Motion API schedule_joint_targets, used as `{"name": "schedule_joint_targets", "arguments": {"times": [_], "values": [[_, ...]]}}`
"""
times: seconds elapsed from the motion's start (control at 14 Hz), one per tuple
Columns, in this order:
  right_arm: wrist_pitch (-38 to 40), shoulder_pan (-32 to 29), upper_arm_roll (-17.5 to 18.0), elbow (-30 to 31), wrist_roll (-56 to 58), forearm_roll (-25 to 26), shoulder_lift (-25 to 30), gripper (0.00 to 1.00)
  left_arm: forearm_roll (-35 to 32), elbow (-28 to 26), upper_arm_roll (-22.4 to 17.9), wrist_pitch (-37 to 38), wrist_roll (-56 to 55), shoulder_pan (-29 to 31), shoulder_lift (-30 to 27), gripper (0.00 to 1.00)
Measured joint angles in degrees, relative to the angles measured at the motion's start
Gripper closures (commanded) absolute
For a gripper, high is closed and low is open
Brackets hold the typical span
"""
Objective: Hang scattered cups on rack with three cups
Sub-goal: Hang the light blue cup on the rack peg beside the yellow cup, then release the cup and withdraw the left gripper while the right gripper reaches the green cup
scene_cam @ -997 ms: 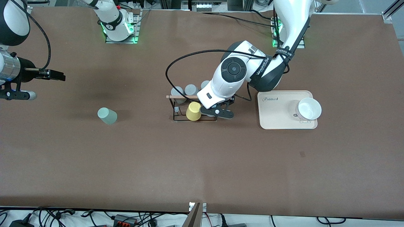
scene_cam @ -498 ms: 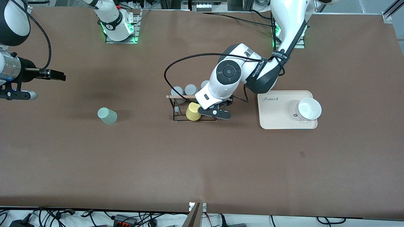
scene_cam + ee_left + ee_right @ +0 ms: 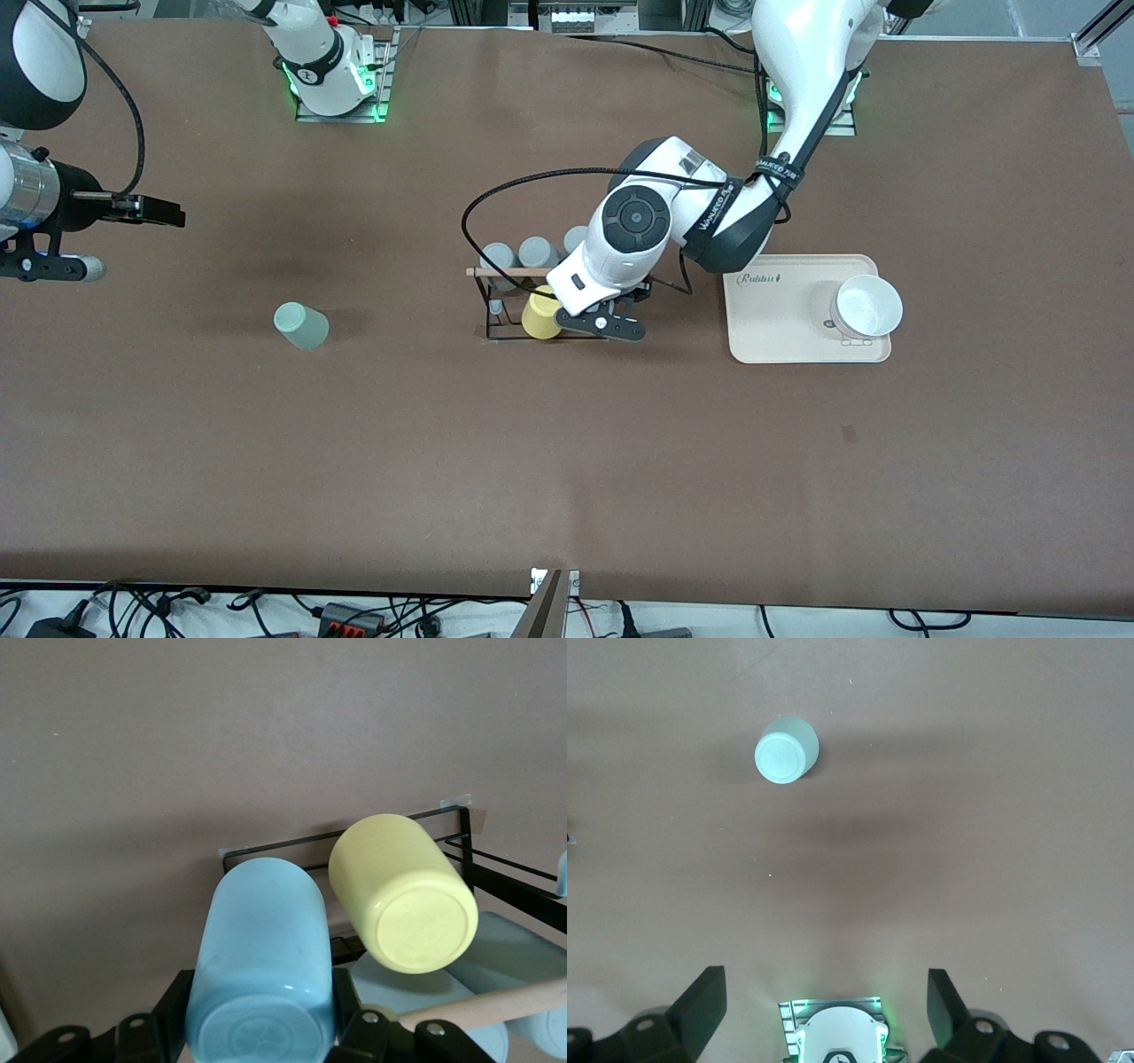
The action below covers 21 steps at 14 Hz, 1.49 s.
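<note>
My left gripper (image 3: 261, 1020) is shut on the light blue cup (image 3: 261, 966), bottom toward the camera, over the black wire rack (image 3: 292, 842) and next to the yellow cup (image 3: 403, 895) hanging on it. In the front view the left wrist (image 3: 611, 257) covers that end of the rack (image 3: 490, 335), and the blue cup is hidden. The pale sage green cup (image 3: 301, 325) stands upside down toward the right arm's end of the table, also seen as the green cup (image 3: 787, 750) in the right wrist view. My right gripper (image 3: 164, 215) waits open in the air at that end, nothing between its fingers (image 3: 700, 1005).
Three grey cups (image 3: 536, 252) sit by the rack's wooden rod (image 3: 509, 271), on the side away from the front camera. The yellow cup (image 3: 539, 317) hangs on the nearer side. A cream tray (image 3: 775, 341) with a white bowl (image 3: 866, 306) lies toward the left arm's end.
The left arm has lowered a little at the rack, carrying the blue cup down. The right arm has not moved.
</note>
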<state>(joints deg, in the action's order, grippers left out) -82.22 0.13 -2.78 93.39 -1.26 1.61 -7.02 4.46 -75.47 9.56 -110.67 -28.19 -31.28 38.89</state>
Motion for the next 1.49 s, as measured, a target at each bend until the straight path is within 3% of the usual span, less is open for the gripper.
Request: {"name": "schedule_joint_targets", "arguments": {"times": [0.43, 0.5, 0.64, 1.14, 1.49], "values": [[-0.04, 0.01, 0.0, 0.24, 1.32, 0.0, 0.0, 0.0, -0.03, 1.64, 0.0, -0.06, 0.0, -0.65, 1.71, 0.59], [-0.04, 0.01, 0.0, 0.25, 1.4, 0.0, 0.0, 0.0, -0.03, 1.67, 0.0, -0.06, 0.0, -0.65, 1.86, 0.49], [-0.04, 0.01, 0.0, 0.26, 1.47, 0.0, 0.01, 0.0, -0.03, 1.74, 0.0, -0.06, 0.03, -0.65, 2.48, 0.0], [-2.42, 0.01, 0.0, 0.71, 1.57, -0.19, 0.02, 0.0, -0.03, 4.04, -0.45, 0.92, 0.0, 0.09, 2.31, 0.0], [-13.73, 0.02, 0.0, 7.03, 1.58, -0.31, 0.21, 0.0, -0.14, 5.33, -0.99, 5.12, -0.04, 5.94, -3.81, 0.0]]}}
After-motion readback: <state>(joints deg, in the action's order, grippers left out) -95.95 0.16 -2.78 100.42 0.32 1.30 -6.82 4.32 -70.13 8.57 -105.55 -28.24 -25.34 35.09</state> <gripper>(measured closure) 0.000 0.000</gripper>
